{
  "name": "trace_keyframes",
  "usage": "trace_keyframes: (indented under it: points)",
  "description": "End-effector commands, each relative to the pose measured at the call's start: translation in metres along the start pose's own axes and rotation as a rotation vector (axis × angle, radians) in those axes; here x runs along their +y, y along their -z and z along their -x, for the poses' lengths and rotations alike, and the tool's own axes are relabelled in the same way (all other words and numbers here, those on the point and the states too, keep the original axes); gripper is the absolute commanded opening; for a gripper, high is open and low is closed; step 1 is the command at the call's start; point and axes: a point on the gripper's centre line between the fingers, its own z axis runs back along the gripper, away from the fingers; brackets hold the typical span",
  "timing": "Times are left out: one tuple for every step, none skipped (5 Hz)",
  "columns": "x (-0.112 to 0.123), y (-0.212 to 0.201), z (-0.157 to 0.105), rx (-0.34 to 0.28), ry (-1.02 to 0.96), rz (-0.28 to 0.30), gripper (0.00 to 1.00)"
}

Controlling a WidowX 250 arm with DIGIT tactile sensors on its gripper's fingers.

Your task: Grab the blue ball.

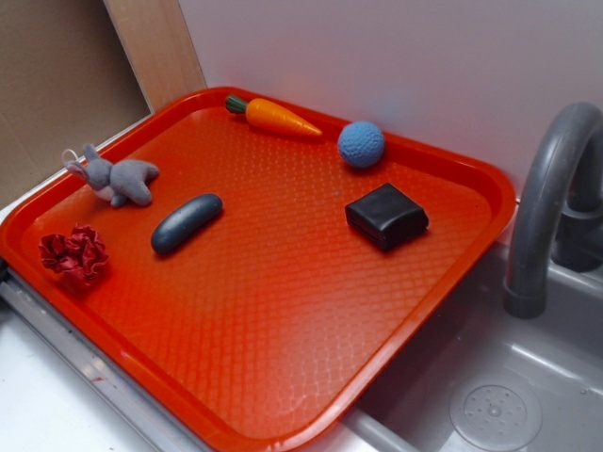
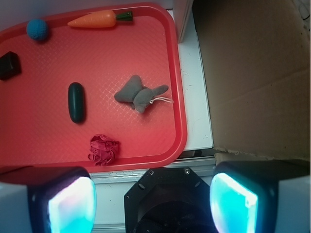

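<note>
The blue ball (image 1: 362, 144) is a small light-blue knitted sphere resting near the far rim of the red tray (image 1: 283, 377), between the carrot and the black block. In the wrist view the blue ball (image 2: 37, 29) lies at the top left of the red tray (image 2: 178, 97). My gripper (image 2: 152, 201) is open, high above the tray's near edge and far from the ball. Its two glowing pads (image 2: 72, 206) stand wide apart with nothing between them. The exterior view does not show the gripper.
On the tray lie an orange carrot (image 1: 275, 116), a black block (image 1: 386, 216), a dark grey-blue oblong pebble (image 1: 186, 223), a grey plush animal (image 1: 118, 177) and a crumpled red cloth (image 1: 73, 254). A grey sink with faucet (image 1: 551, 198) sits right of it. Cardboard (image 2: 252, 73) stands beside the tray.
</note>
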Motion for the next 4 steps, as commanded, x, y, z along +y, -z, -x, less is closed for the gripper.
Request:
trace_keyframes:
  points:
    - [0.0,0.0,0.0,0.0,0.0,0.0,1.0]
    - [-0.043,-0.002,-0.016,-0.115,0.107,-0.026,1.0]
    - [-0.07,0.003,-0.027,-0.199,0.188,0.003,1.0]
    - [-0.091,0.012,-0.033,-0.296,0.197,0.029,1.0]
